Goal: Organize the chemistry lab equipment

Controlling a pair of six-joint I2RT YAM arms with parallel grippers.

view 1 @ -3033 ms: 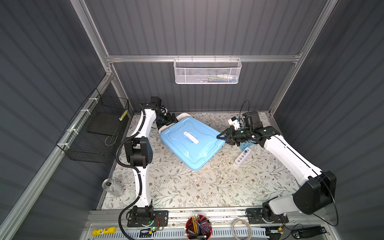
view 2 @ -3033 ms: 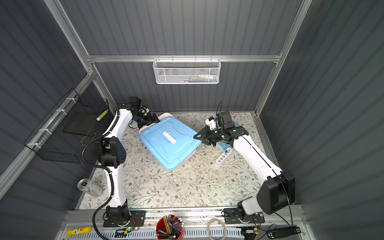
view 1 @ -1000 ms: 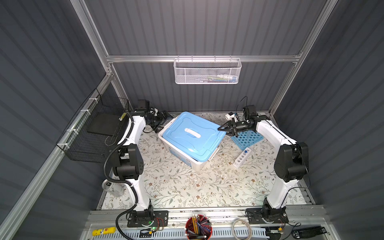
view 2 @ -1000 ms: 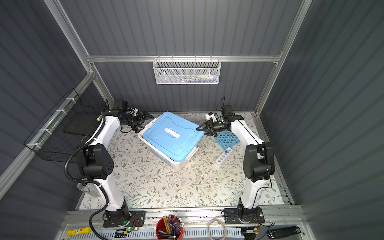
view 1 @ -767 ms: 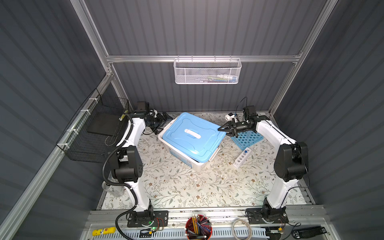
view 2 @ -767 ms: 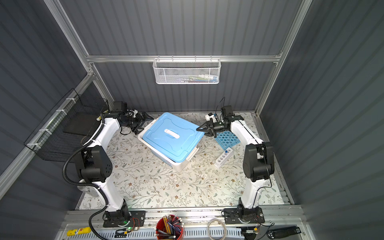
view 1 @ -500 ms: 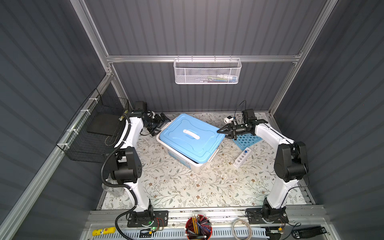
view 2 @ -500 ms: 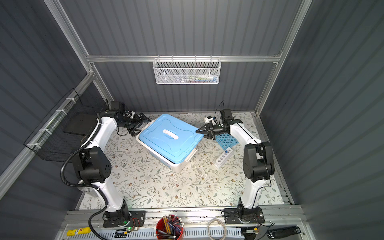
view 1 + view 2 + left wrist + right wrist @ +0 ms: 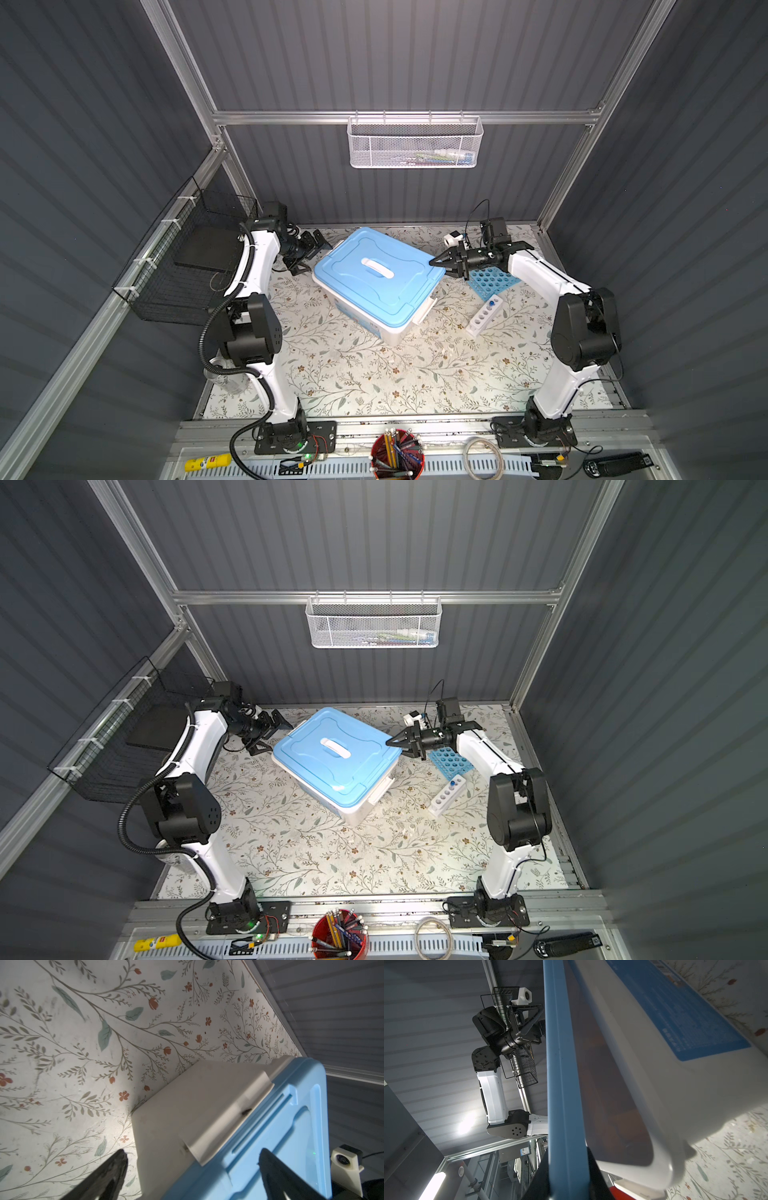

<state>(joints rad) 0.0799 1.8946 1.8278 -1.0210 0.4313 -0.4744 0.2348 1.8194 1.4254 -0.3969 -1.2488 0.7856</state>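
Note:
A white storage box (image 9: 390, 328) with a blue lid (image 9: 376, 270) stands mid-table in both top views. My right gripper (image 9: 436, 262) is shut on the lid's rim (image 9: 560, 1064) at its right corner, one finger on each side (image 9: 568, 1159). My left gripper (image 9: 316, 253) is open beside the box's left end. In the left wrist view its fingers (image 9: 193, 1154) straddle the white latch (image 9: 226, 1118) without touching it. A blue-capped test tube (image 9: 491, 303) stands in a white rack (image 9: 482, 318) beside a blue rack (image 9: 492, 280). A clear glass vessel (image 9: 228, 378) sits by the left arm's base.
A black wire basket (image 9: 195, 257) hangs on the left wall and a white mesh basket (image 9: 415, 143) on the back wall. On the front rail are a red cup of pencils (image 9: 397, 455), a yellow tube (image 9: 208, 462) and a coiled cable (image 9: 482, 455).
Three seconds ago the box hung tilted. It now rests level. Both arms have folded back, and the right gripper stays on the lid's rim.

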